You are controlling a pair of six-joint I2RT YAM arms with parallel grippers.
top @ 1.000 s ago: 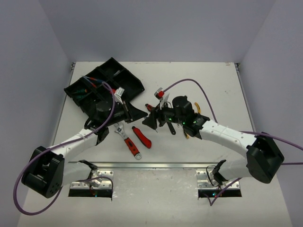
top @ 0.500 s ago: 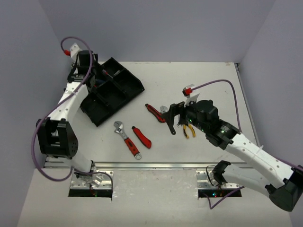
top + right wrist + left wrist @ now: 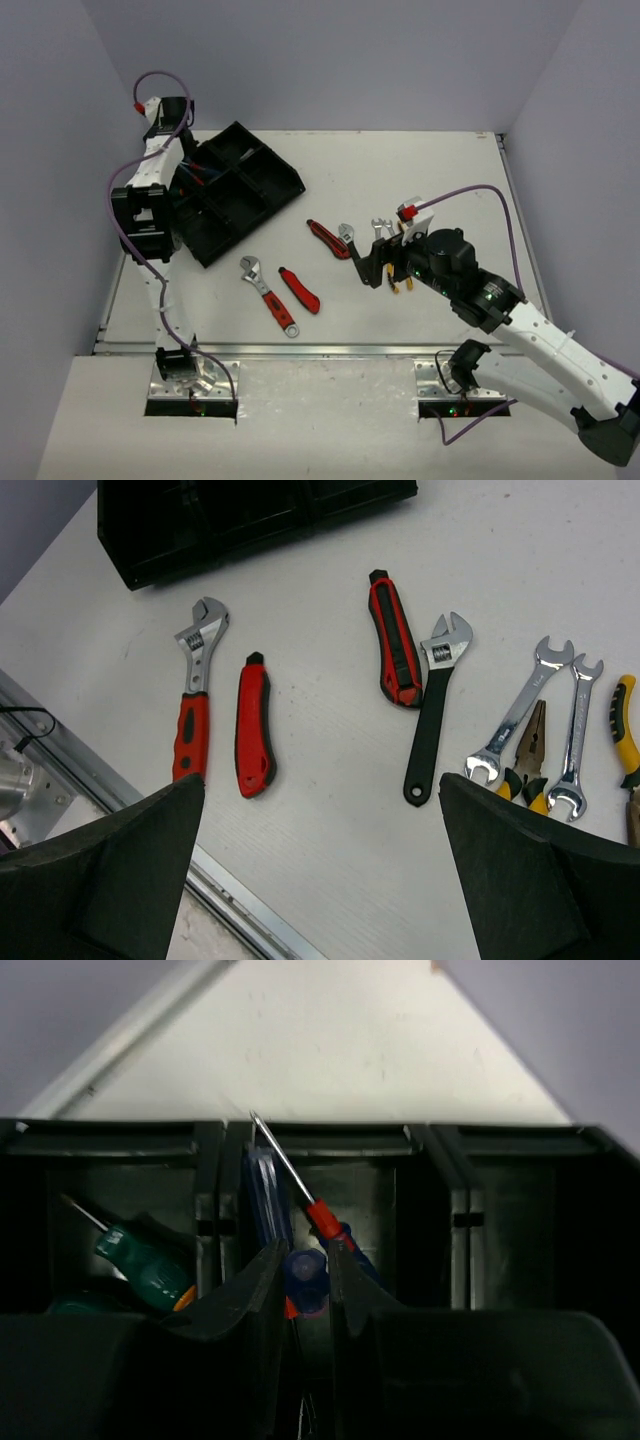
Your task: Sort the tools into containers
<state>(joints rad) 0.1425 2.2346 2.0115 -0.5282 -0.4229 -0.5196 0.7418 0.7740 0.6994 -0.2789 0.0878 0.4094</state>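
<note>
The black divided tray [image 3: 262, 172] stands at the back left. My left gripper [image 3: 198, 176] reaches into it; in the left wrist view the gripper [image 3: 305, 1272] is shut on a blue-handled screwdriver [image 3: 304, 1278] over the middle compartment [image 3: 370, 1195]. A green screwdriver [image 3: 145, 1265] lies in the left compartment. My right gripper [image 3: 320, 870] is wide open and empty above the table. Below it lie a red-handled wrench [image 3: 194, 705], two red utility knives [image 3: 253, 725] [image 3: 394, 640], a black-handled wrench [image 3: 433, 710], two silver spanners [image 3: 515, 715] and yellow-handled pliers [image 3: 628, 730].
The table's front metal rail [image 3: 240, 905] runs some way in front of the right gripper. The tray's near corner [image 3: 150, 565] lies up left of the loose tools. Grey walls enclose the table on three sides.
</note>
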